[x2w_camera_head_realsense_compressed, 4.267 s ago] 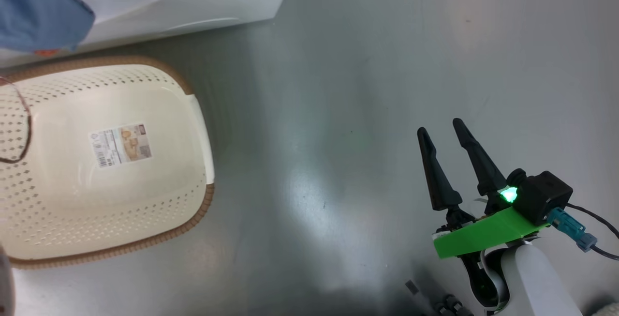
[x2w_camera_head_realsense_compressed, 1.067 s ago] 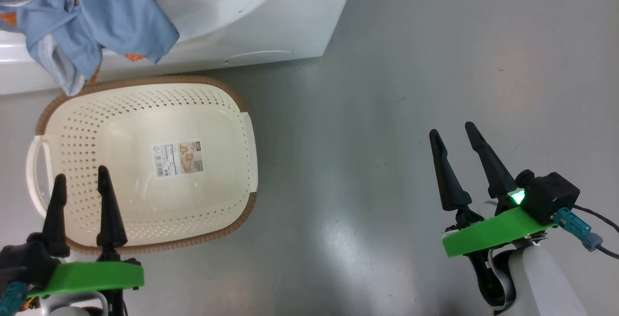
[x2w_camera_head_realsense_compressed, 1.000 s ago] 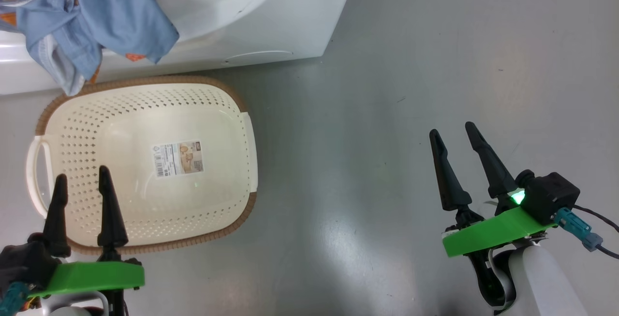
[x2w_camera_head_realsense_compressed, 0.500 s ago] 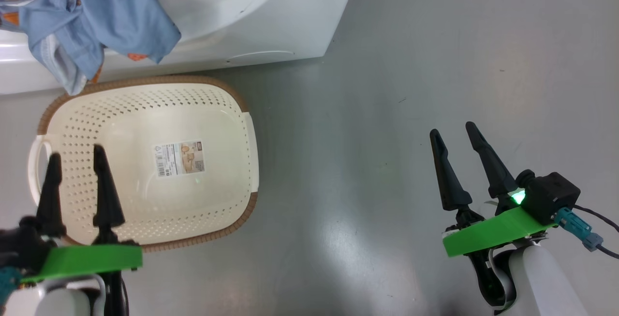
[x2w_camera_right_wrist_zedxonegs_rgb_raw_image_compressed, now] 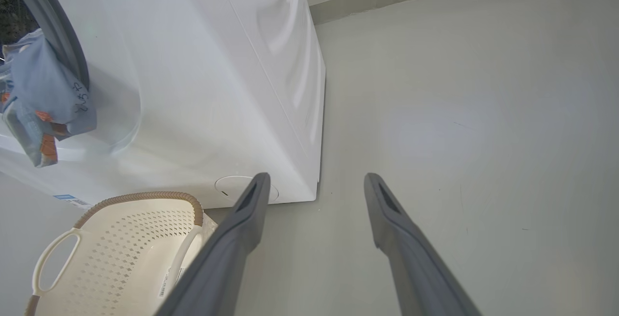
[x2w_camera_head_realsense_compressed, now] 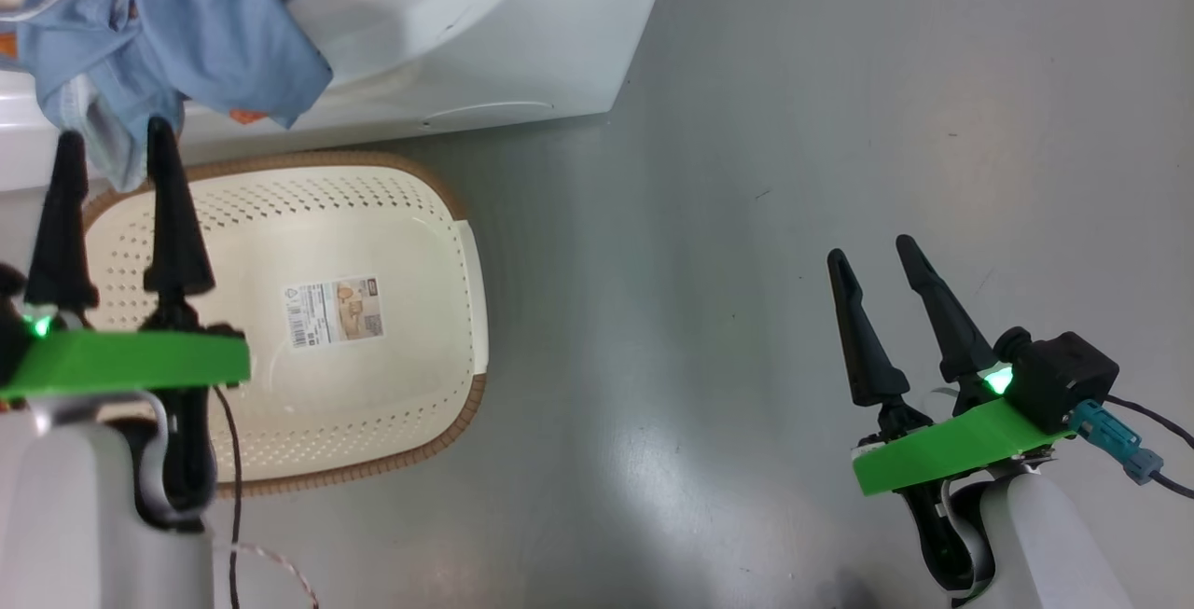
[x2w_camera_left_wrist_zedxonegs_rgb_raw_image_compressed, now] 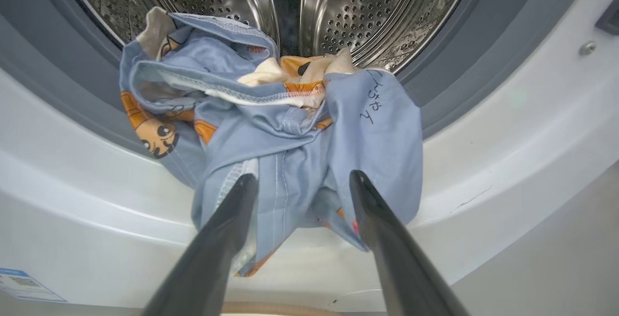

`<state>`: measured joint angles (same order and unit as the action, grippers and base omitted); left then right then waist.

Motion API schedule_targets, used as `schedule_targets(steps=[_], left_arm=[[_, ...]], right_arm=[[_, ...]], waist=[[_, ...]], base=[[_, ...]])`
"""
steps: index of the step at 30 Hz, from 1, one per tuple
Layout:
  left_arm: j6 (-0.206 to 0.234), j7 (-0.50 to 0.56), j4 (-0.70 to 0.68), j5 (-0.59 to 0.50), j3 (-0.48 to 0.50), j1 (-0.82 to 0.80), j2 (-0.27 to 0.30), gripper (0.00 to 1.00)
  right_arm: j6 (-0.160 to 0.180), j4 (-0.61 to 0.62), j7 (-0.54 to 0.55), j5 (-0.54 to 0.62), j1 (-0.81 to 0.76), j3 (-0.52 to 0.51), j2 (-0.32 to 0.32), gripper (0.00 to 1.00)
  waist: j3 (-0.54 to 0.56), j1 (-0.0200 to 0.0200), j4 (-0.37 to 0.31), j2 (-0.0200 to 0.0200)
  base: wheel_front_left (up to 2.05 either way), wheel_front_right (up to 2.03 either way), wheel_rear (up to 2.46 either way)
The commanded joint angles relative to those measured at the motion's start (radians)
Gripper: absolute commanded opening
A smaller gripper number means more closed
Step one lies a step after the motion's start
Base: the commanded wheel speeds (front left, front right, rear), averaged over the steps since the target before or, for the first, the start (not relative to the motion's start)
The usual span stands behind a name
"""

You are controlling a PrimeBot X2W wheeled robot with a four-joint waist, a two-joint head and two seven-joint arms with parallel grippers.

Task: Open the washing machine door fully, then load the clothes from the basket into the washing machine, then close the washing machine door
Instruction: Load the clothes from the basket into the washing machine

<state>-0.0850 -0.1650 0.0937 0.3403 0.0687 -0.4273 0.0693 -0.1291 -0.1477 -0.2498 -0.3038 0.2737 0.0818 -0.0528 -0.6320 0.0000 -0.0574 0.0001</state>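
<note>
A bare grey floor (x2w_camera_head_realsense_compressed: pixel 746 217) runs out to the right of the washer (x2w_camera_head_realsense_compressed: pixel 522 59), which stands at the far left with the basket (x2w_camera_head_realsense_compressed: pixel 373 385) just in front of it. The basket is empty down to the paper label (x2w_camera_head_realsense_compressed: pixel 333 311) on its bottom, so the unloading looks done. The washer's mouth is open in the left wrist view, so the door-opening step can be judged complete. The clothes (x2w_camera_head_realsense_compressed: pixel 205 40) are only half loaded. The blue bundle lies across the grey lip of the mouth, with its far part over the steel drum (x2w_camera_left_wrist_zedxonegs_rgb_raw_image_compressed: pixel 309 6) and its near folds hanging down the white front above the basket's far rim. The left gripper (x2w_camera_head_realsense_compressed: pixel 114 129) is spread and empty, its fingers pointing at the hanging fold from either side. I cannot tell whether they touch the cloth. The right gripper (x2w_camera_head_realsense_compressed: pixel 868 248) is also spread and empty, over bare floor well to the right. What is left, by my reading, is to push the bundle fully into the drum and then close the door.
</note>
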Motion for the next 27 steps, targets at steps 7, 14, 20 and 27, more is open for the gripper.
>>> schedule_targets(steps=[7, 14, 20, 27], left_arm=[[-0.012, 0.128, 0.014, 0.080, 0.020, -0.125, 0.040, 1.00], [0.016, 0.259, 0.136, 0.130, 0.025, -0.216, 0.053, 1.00], [0.047, 0.275, 0.197, 0.158, 0.051, -0.267, 0.050, 1.00], [0.051, 0.276, 0.279, 0.209, 0.077, -0.340, 0.044, 1.00]], right_arm=[[-0.002, 0.011, -0.012, -0.008, -0.008, 0.026, 0.003, 1.00], [-0.002, 0.007, -0.012, -0.018, -0.007, 0.036, 0.003, 1.00], [-0.002, 0.001, -0.012, -0.021, -0.010, 0.037, 0.003, 1.00], [-0.002, -0.005, -0.012, -0.021, -0.009, 0.044, 0.003, 1.00]], waist=[[-0.001, 0.0000, -0.007, -0.0001], [-0.004, 0.0000, -0.022, -0.0001], [-0.007, 0.0000, -0.024, -0.0001], [-0.011, 0.0000, -0.022, -0.0001]], base=[[0.00, 0.00, 0.00], [0.00, 0.00, 0.00], [0.00, 0.00, 0.00], [0.00, 0.00, 0.00]])
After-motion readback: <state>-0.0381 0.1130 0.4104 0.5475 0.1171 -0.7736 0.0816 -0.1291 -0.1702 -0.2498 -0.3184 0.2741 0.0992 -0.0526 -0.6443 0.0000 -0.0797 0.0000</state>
